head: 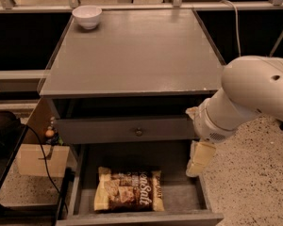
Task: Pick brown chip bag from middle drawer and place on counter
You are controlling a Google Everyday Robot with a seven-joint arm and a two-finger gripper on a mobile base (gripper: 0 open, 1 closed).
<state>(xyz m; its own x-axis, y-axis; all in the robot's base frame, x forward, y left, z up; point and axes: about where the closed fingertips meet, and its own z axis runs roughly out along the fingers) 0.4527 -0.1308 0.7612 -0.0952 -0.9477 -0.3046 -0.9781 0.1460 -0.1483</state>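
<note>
Brown chip bag [129, 196], crinkly, in middle drawer [179, 197] | tool [200, 160] over right edge, fully open

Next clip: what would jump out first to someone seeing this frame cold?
The big white arm fills the right side, its tool hanging at the right edge of the open middle drawer. A brown chip bag lies flat in that drawer, toward the front. A white bowl sits at the far left corner of the counter.

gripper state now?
gripper: fully open; it hangs over the right side of the middle drawer, clear of the brown chip bag.
</note>
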